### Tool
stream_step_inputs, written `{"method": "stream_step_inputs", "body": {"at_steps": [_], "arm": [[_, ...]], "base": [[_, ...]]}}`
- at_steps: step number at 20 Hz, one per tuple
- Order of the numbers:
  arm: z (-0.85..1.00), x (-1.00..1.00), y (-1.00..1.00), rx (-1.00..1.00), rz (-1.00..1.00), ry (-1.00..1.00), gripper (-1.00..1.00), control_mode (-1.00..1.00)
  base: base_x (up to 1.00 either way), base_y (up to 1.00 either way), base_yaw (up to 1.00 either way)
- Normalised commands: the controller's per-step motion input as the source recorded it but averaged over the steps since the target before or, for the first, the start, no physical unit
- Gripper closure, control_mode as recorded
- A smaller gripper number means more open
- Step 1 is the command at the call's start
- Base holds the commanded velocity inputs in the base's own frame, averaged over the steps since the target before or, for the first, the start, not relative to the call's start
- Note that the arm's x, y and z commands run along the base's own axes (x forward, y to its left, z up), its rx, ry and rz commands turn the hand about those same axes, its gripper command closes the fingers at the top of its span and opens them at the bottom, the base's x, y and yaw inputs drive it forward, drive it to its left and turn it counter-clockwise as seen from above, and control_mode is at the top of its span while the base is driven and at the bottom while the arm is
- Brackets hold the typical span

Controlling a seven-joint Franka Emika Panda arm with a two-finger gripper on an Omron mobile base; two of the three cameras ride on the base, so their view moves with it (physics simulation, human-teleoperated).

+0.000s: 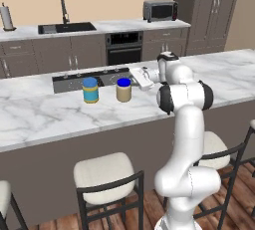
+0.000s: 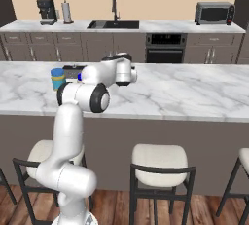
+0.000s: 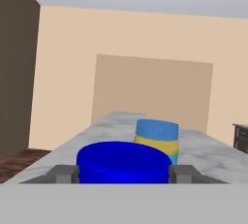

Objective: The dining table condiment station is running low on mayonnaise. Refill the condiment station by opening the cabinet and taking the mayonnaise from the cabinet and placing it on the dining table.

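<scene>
Right now the pincer (image 3: 124, 174) brackets the mayonnaise (image 1: 124, 89) on the marble bench (image 1: 45, 114); whether it grips, I cannot tell. Best to let go fully and retreat straight, sparing the teal jar (image 1: 90, 90) beyond.

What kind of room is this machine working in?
It looks like a home kitchen, computer-rendered. Along the back wall there is a black sink with a tap, a built-in oven and a toaster oven. In front runs a long marble island with stools tucked under it.
</scene>
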Motion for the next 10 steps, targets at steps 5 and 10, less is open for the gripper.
{"method": "stream_step_inputs", "body": {"at_steps": [5, 10], "arm": [[-0.29, 0.09, 0.0, 0.0, 0.0, 0.0, 1.0, -1.0], [-0.1, -0.02, 0.0, 0.0, 0.0, -0.03, -1.0, -1.0]], "base": [[0.0, 0.0, 0.0], [0.0, 0.0, 0.0]]}}
